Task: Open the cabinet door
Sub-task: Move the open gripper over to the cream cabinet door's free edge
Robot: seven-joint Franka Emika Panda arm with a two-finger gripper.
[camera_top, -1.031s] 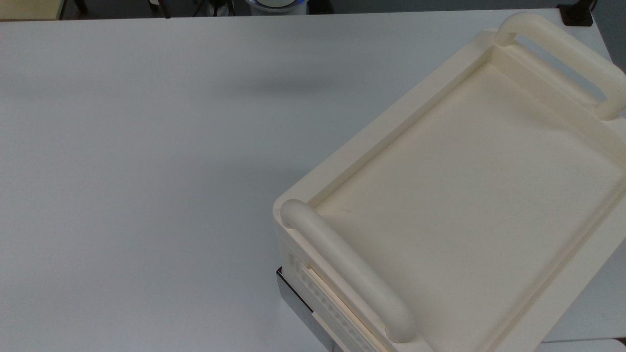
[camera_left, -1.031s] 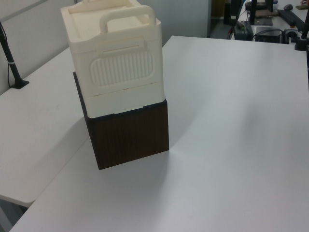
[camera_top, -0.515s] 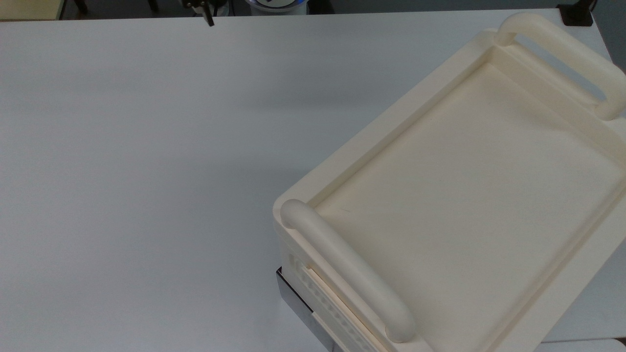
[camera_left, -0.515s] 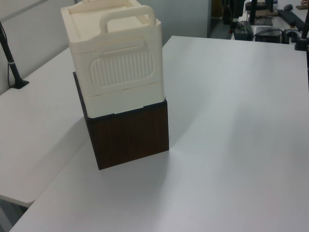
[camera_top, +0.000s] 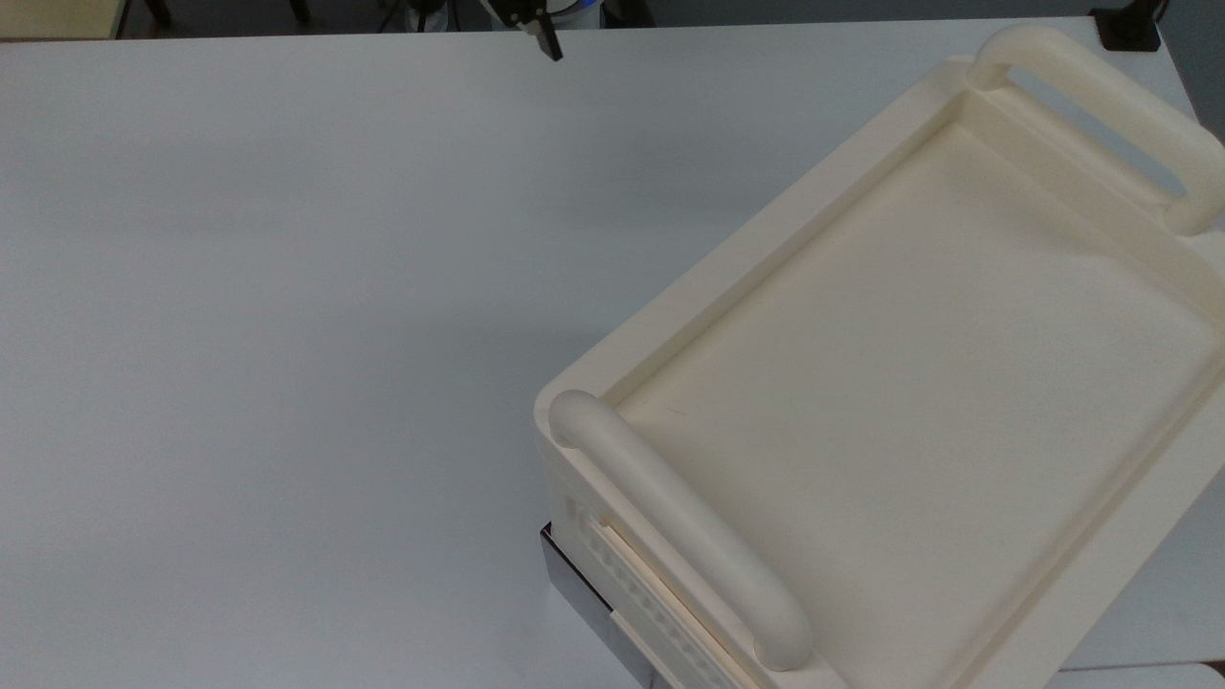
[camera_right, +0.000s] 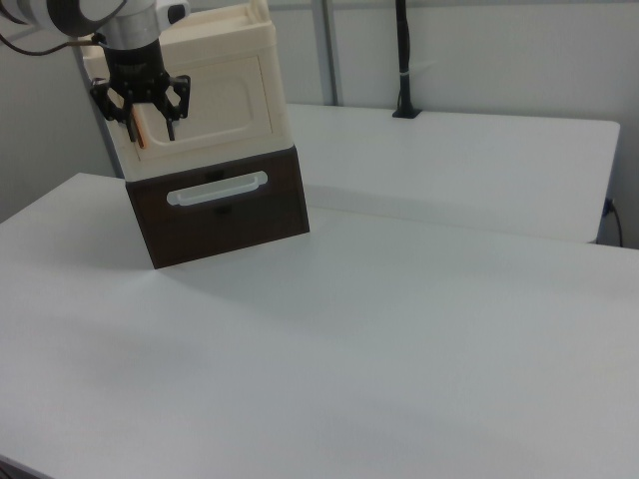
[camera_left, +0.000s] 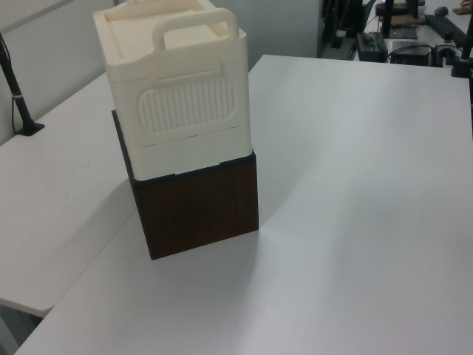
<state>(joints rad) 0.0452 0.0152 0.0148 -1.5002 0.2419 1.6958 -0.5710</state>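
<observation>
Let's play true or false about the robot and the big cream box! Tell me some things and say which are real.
1. The cabinet sits on a dark brown box. True.
2. The gripper is open. True.
3. The gripper holds a red ball. False: it holds nothing.
4. The cabinet's recessed top is full of toys. False: nothing lies in it.
5. The table is white. True.

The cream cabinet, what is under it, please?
The cabinet stands on a dark brown box, which rests on the white table. In the right view this box has a pale bar handle. Its inside is hidden.
</observation>
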